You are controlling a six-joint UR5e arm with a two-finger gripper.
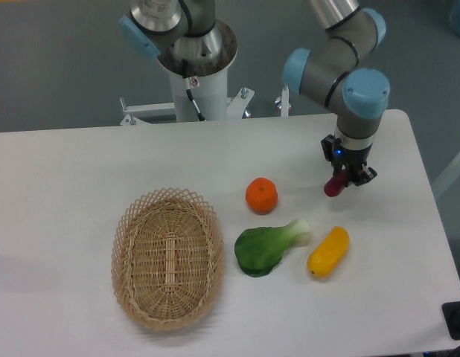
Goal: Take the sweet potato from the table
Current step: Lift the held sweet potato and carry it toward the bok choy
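Observation:
The sweet potato (335, 184) is a small dark purple-magenta oblong at the right of the white table (59, 193). My gripper (345, 178) points down over it with its fingers closed around its upper end. Only the lower left end of the sweet potato shows below the fingers. I cannot tell whether it is lifted off the table or still touching it.
A round orange fruit (261, 195) lies left of the gripper. A yellow-orange oblong vegetable (328, 252) lies in front of it. A green leafy vegetable (269, 246) lies at center. A wicker basket (167, 256) stands at front left. The arm's base (196, 67) is at the back.

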